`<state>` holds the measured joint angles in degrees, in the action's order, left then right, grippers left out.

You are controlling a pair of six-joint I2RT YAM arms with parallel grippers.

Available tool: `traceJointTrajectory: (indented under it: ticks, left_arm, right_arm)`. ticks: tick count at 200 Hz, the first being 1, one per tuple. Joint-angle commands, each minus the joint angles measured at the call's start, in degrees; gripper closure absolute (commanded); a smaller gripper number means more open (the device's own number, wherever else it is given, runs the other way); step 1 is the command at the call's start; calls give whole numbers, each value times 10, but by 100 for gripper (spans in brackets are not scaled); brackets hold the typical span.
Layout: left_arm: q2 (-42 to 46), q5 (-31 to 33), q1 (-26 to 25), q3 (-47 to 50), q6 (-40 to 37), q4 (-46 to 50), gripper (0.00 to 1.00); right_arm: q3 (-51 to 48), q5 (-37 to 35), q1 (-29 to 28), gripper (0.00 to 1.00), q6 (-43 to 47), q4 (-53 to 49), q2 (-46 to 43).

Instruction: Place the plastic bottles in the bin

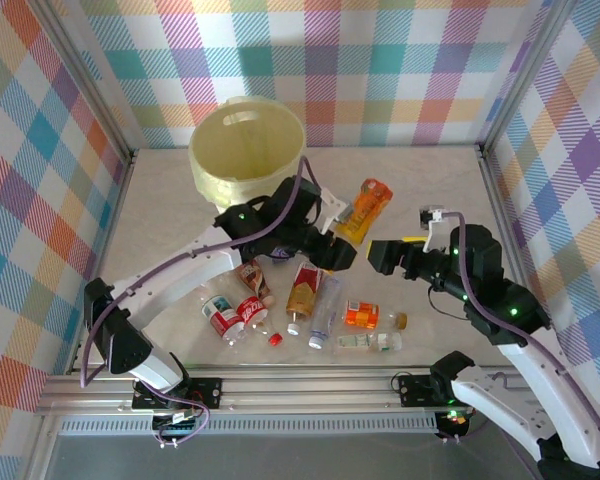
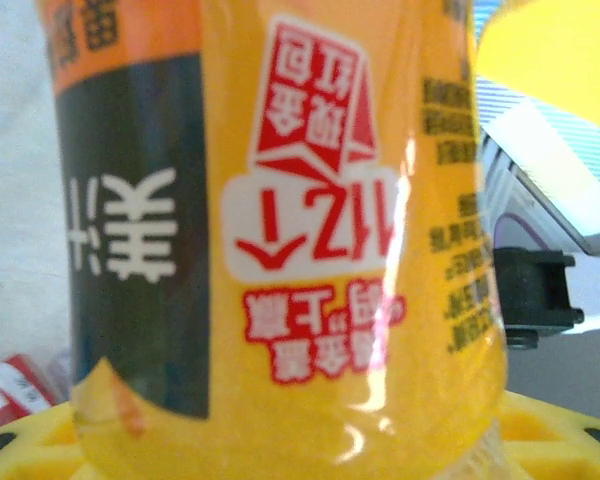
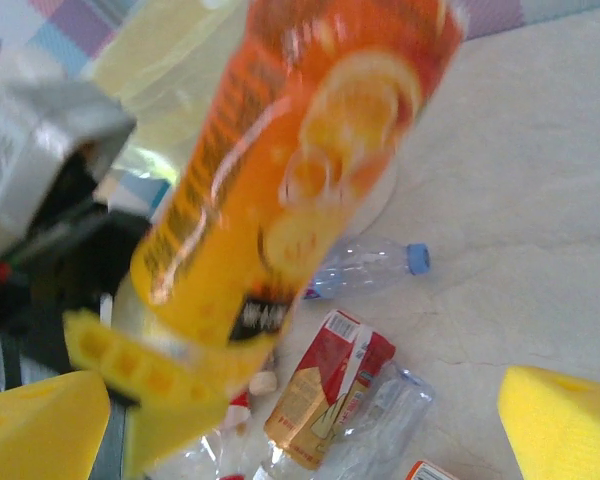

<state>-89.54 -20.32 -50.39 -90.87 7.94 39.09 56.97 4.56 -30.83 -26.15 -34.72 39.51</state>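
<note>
Seen from above, a pale counter is enclosed by plaid walls. The bin, a round pale-yellow bucket, stands upright at the far side, at about 11 o'clock from the counter's middle.

The left end effector is near the middle of the counter, at about 4 o'clock from the bin. It is clamped on an orange-labelled bottle, which it holds above the counter; the bottle slants away toward 1 o'clock. In the left wrist view this bottle's yellow and orange label is very close and its print reads upside down. A yellow finger pad sits at its lower edge.

The right end effector is just at 5 o'clock from the held bottle, pointing toward 9 o'clock. Its jaws are spread wide apart with nothing between them. In the right wrist view its two yellow pads stand at either lower corner, apart from the bottle.

Several loose bottles lie on their sides in a cluster at 6 o'clock from the middle, with red, brown, orange and clear bodies. A red cap lies among them.
</note>
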Motion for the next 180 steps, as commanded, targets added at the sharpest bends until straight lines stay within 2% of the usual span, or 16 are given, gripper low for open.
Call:
traceJointTrajectory:
  ticks: [1, 25, 53, 75, 114, 144, 180]
  left_arm:
    - [-22, 82, 2, -81, -43, 117, 45]
    - [-58, 151, 3, -171, -72, 201, 45]
    - [-91, 265, 5, -263, -95, 268, 45]
    - [-108, 352, 11, -310, -118, 287, 44]
    - [-131, 457, 35, -362, -172, 280, 44]
    - [-134, 503, 63, -369, -208, 252, 44]
    - [-153, 505, 106, -398, -234, 237, 44]
  right_arm:
    - [23, 67, -3, 0, 75, 4, -23]
    - [34, 106, -3, 0, 96, 13, -25]
    - [48, 130, -3, 0, 111, 11, -10]
    - [47, 137, -3, 0, 113, 21, -2]
    - [51, 147, -4, 0, 117, 22, 12]
    - [49, 146, -3, 0, 117, 25, 12]
    - [52, 148, -3, 0, 117, 24, 18]
